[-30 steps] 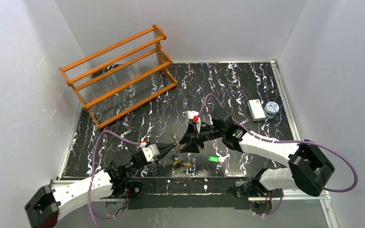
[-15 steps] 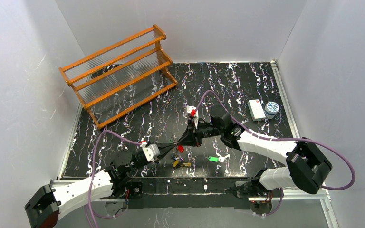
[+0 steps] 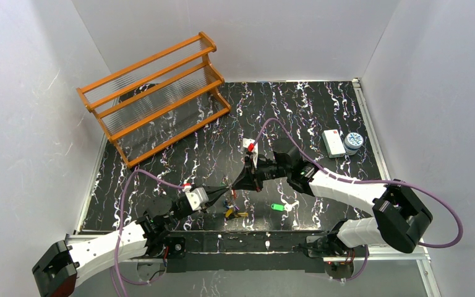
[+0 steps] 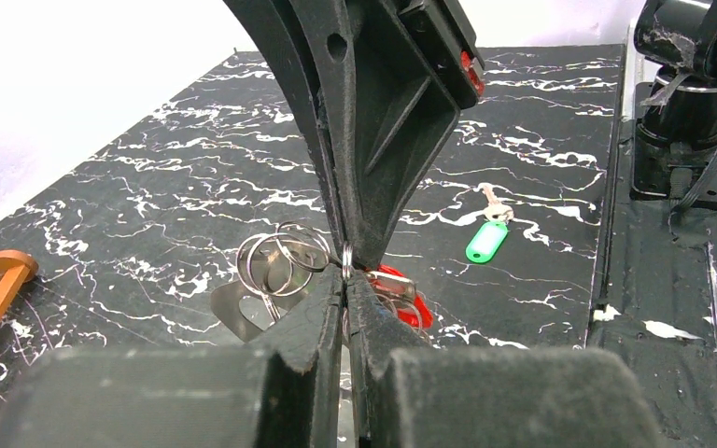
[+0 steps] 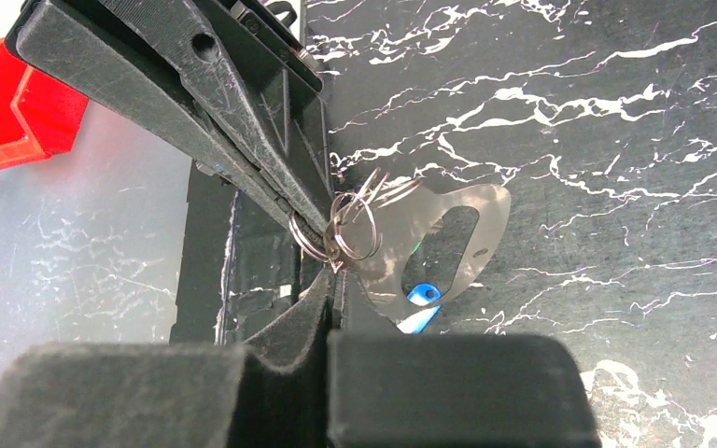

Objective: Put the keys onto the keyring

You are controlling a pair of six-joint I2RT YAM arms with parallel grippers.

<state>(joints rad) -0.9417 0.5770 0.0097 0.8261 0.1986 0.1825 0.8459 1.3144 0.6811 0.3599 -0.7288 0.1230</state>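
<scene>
The keyring (image 5: 457, 229) is a flat silver metal loop carrying several split rings (image 4: 275, 257), held well above the table between both arms. My left gripper (image 4: 346, 280) is shut on one split ring, seen edge-on between its fingertips. My right gripper (image 5: 334, 273) comes in from the opposite side, tip to tip with the left one (image 3: 231, 187), and is shut on the rings where they bunch. A red-tagged key (image 4: 403, 299) hangs right behind the left fingers. A blue tag (image 5: 420, 297) shows under the keyring. A green-tagged key (image 3: 277, 207) lies on the table and a yellow-tagged key (image 3: 238, 214) hangs from the keyring.
An orange wooden rack (image 3: 154, 93) stands at the back left. A white rectangular box (image 3: 333, 142) and a round blue-white container (image 3: 353, 142) sit at the right edge. The table is black marble-patterned (image 3: 297, 105), with white walls around it.
My right gripper's jaws have closed at the rings and its arm has shifted slightly back. The red tag that hung in view half a second ago is now only a thin sliver in the top view.
</scene>
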